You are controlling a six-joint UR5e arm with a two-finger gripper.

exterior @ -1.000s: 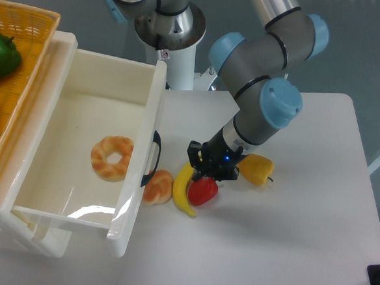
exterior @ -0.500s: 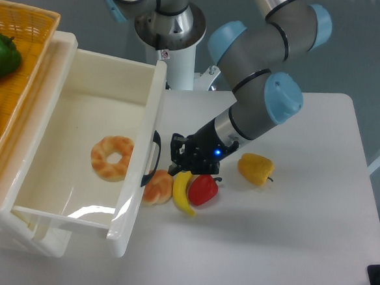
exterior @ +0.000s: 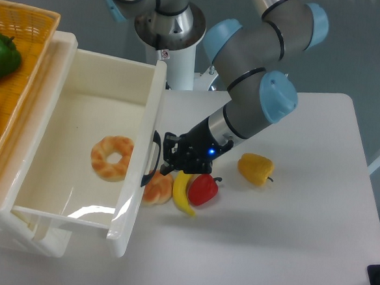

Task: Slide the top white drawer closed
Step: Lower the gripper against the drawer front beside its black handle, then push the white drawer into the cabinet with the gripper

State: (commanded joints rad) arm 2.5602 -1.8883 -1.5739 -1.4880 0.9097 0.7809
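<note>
Top white drawer (exterior: 92, 149) stands fully pulled out at the table's left edge, a ring-shaped pastry (exterior: 112, 157) lying inside; closing not yet begun. Gripper (exterior: 168, 158) sits just beside the drawer's black handle (exterior: 153, 158), above a bread roll (exterior: 157, 187); its jaws are clenched. Left to do, by my judgement: contact the front, push it home. White table (exterior: 287, 240) also carries banana (exterior: 183, 194), red pepper (exterior: 203, 190), yellow pepper (exterior: 255, 169) mid-table; grey-blue floor beyond.
</note>
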